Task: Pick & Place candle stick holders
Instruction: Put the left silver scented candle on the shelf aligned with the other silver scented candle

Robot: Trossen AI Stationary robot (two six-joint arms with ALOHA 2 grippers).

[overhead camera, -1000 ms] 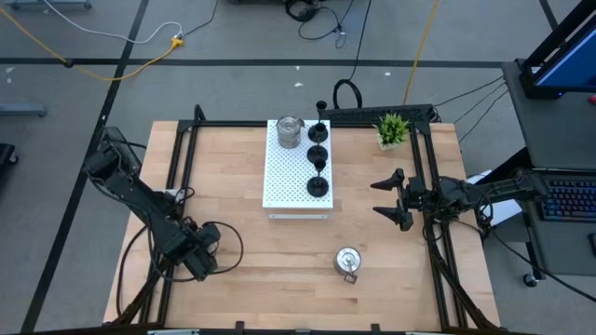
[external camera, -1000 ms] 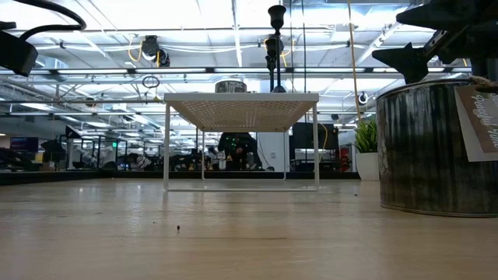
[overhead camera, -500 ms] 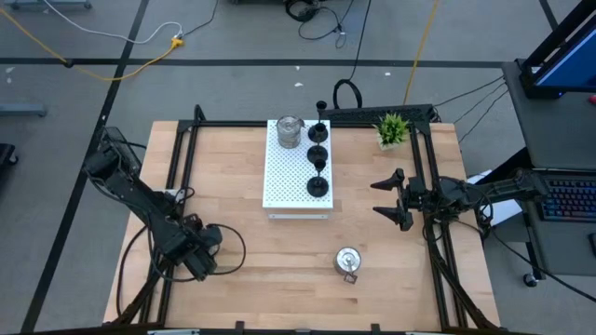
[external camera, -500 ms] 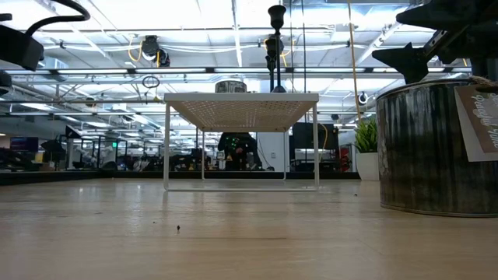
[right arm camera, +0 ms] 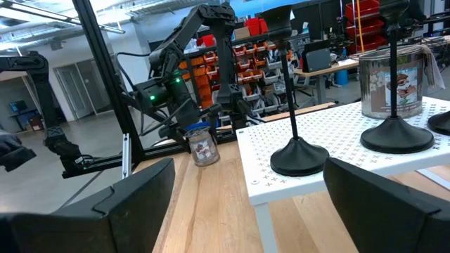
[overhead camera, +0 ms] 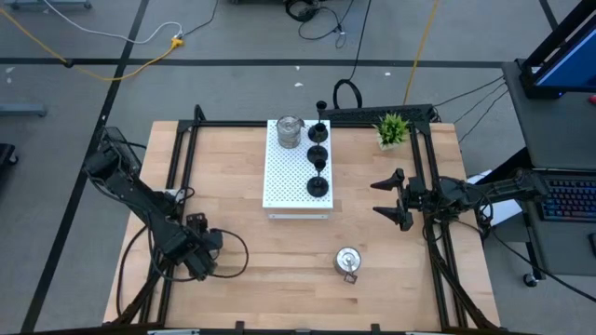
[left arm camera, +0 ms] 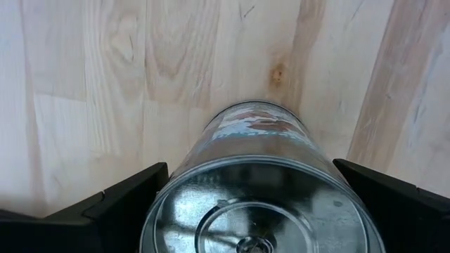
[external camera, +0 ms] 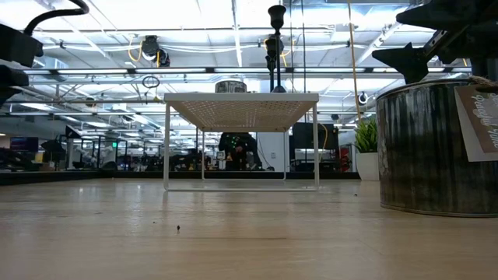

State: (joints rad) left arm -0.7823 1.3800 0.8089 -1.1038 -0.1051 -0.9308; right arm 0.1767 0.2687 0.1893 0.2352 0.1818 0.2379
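The left gripper sits low over the near-left part of the table, and the left wrist view shows a shiny silver candle holder lying between its 2 dark fingers — the fingers spread wide on either side, with no clear contact on the tin's wall, so it looks bracketed rather than clamped. The right gripper hovers with jaws open, right of the white perforated board and aimed at it.

On that board stand 3 matte black holders in a row along its right edge, with another silver tin at the far left corner. A third silver tin rests alone on the bare wood near the front, a small tag beside it. The green spiky plant is at the far right.

The silver tins look stiff, light and slick — a smooth round wall will tend to roll or slip between flat pads, so a squeeze across the widest part of the body, square to its axis, seems safest. The black ones are top-heavy on thin stems; taking the stem low, just above the round base, should keep them from tipping.
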